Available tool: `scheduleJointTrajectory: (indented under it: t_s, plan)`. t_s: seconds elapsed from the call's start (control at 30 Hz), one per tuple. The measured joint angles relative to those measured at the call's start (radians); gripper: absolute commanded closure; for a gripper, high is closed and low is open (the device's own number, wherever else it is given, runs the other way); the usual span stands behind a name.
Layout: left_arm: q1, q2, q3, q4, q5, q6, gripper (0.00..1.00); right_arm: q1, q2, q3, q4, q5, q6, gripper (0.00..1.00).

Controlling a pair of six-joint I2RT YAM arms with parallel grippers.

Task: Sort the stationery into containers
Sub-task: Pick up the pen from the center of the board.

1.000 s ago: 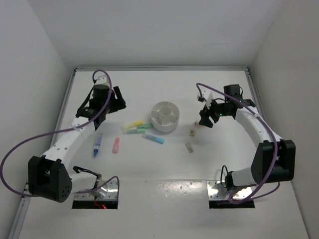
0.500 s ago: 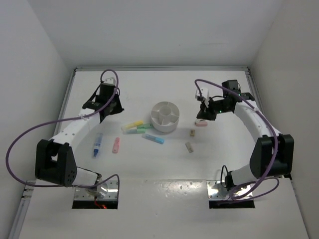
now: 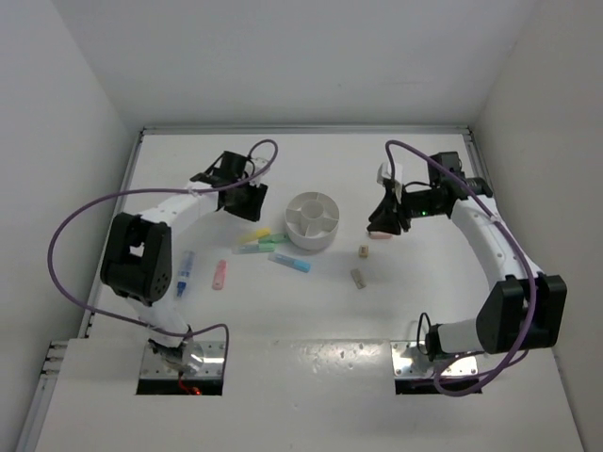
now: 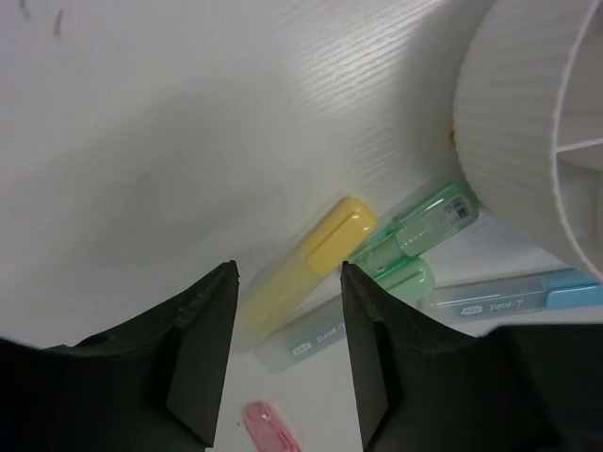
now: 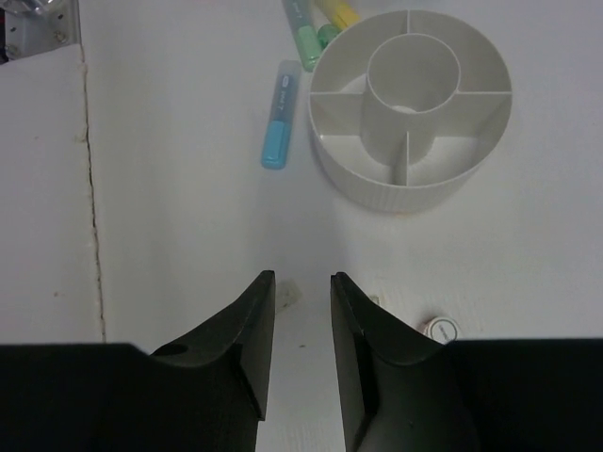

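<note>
Swung the left hand [image 3: 247,201] in from nearer the left edge of the counter [image 3: 311,320] toward the middle, and had it still moving above the far end of the marker cluster, just left of the white organiser [image 3: 311,241]. Held its fingers partly apart with nothing between them. Through that gap in the wrist view, saw the yellow marker [image 4: 311,256] lying flat, with two green markers [image 4: 415,231] touching it on the organiser's side. Nudged the right hand [image 3: 384,224] only slightly, to hang by the organiser's right side over the pink block [image 3: 380,235], which showed at the hand's near side. Held those fingers moderately apart too, gripping nothing, with a small pale block [image 5: 286,293] lying just ahead of the tips; could not tell which block. Found every wedge and the central well of the organiser empty, so nothing sorted yet. Left lying on the counter: the light blue marker [image 3: 290,263] just on the near side of the organiser, the pink marker [image 3: 220,274] and blue marker [image 3: 184,275] toward the left edge, the tan block [image 3: 363,250] and grey block [image 3: 357,278] toward the right edge. Judged the change as both arms lining up first picks, probably the yellow marker on the left and the pink block on the right, with lowering and closing needed next.
</note>
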Motion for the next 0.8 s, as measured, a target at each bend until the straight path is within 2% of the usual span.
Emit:
scheduleJointTrajectory:
  t_s: [0.13, 0.2, 0.3, 0.6, 0.8]
  plan:
    - [-0.038, 0.057, 0.026, 0.001, 0.005, 0.082, 0.48, 0.000, -0.001, -0.003, -0.037, -0.013, -0.037, 0.69]
    - [-0.041, 0.075, 0.024, -0.008, 0.014, 0.129, 0.40, 0.000, -0.001, -0.002, -0.068, -0.026, -0.062, 0.69]
    - [-0.031, 0.077, 0.018, -0.013, 0.025, 0.172, 0.39, 0.000, -0.001, -0.002, -0.099, -0.034, -0.088, 0.69]
    - [0.012, 0.083, 0.009, -0.002, 0.092, 0.220, 0.41, 0.000, -0.001, -0.002, -0.132, -0.050, -0.120, 0.67]
    - [0.004, 0.089, -0.019, -0.006, 0.135, 0.234, 0.47, 0.000, -0.001, -0.002, -0.142, -0.051, -0.130, 0.67]
